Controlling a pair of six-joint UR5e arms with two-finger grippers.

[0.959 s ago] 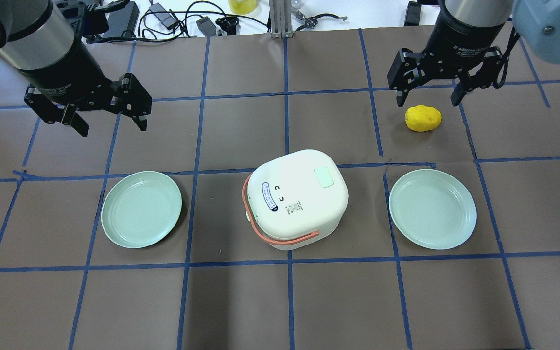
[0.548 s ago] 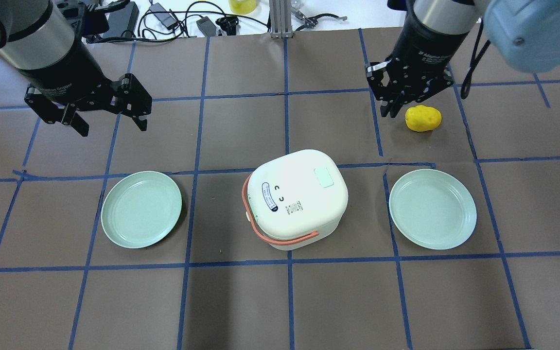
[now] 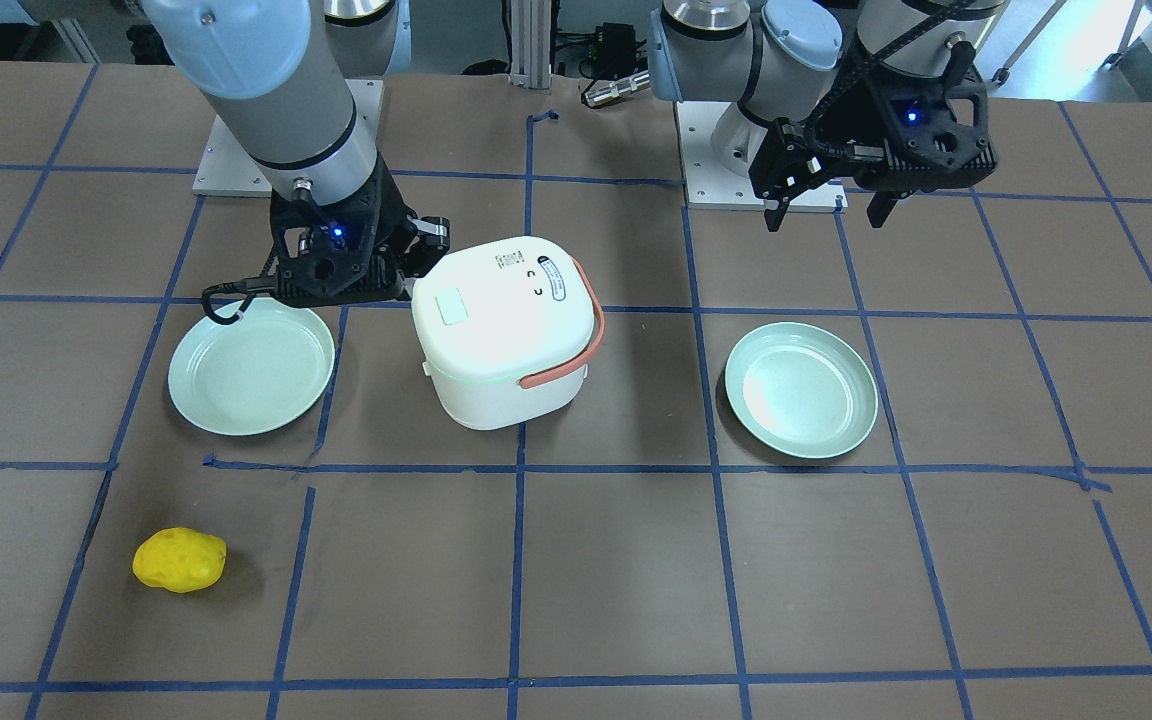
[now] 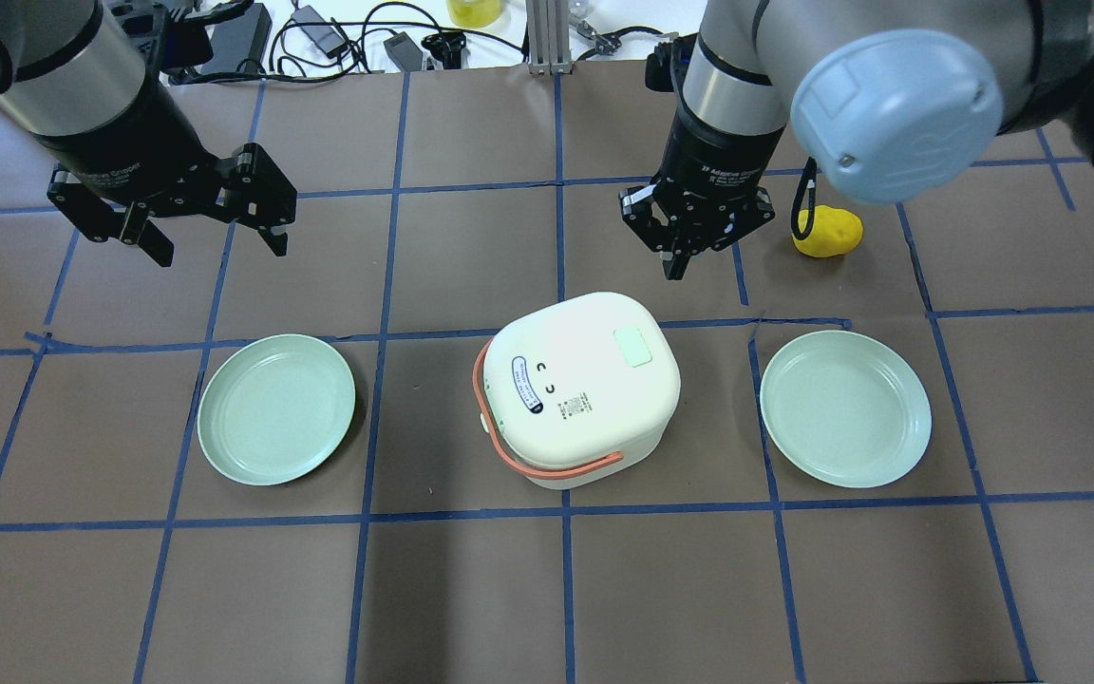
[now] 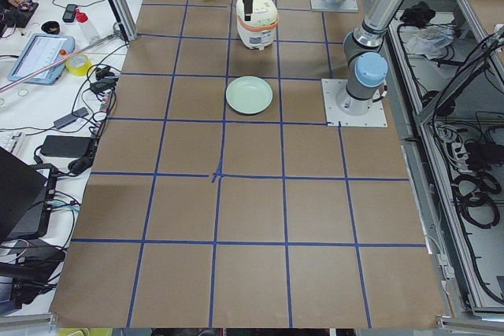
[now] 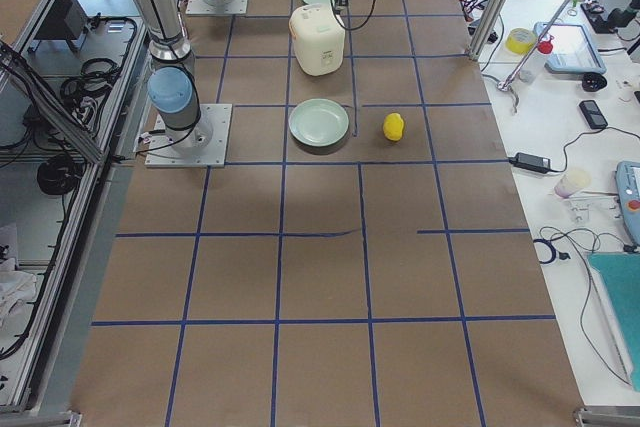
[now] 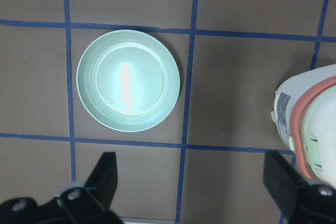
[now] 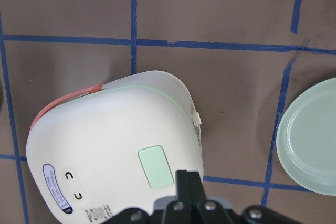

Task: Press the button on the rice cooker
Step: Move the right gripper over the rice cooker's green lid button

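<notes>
The white rice cooker (image 4: 585, 389) with an orange handle stands mid-table. Its button (image 4: 633, 347) is a pale rounded rectangle in the lid's top, and it also shows in the front view (image 3: 453, 307) and the right wrist view (image 8: 155, 167). My right gripper (image 4: 678, 266) is shut and empty. It hovers just beyond the cooker's far edge, close to the button's side and not touching the lid. Its shut fingers (image 8: 189, 182) show right beside the button in the wrist view. My left gripper (image 4: 221, 251) is open and empty, high over the table's far left.
A pale green plate (image 4: 276, 408) lies left of the cooker and another (image 4: 846, 408) lies right of it. A yellow lumpy object (image 4: 832, 233) lies far right, partly behind my right arm. Cables and gear lie beyond the table's far edge.
My right gripper has shut and moved left, from over the yellow object to the cooker's far edge. The left arm has not moved.
</notes>
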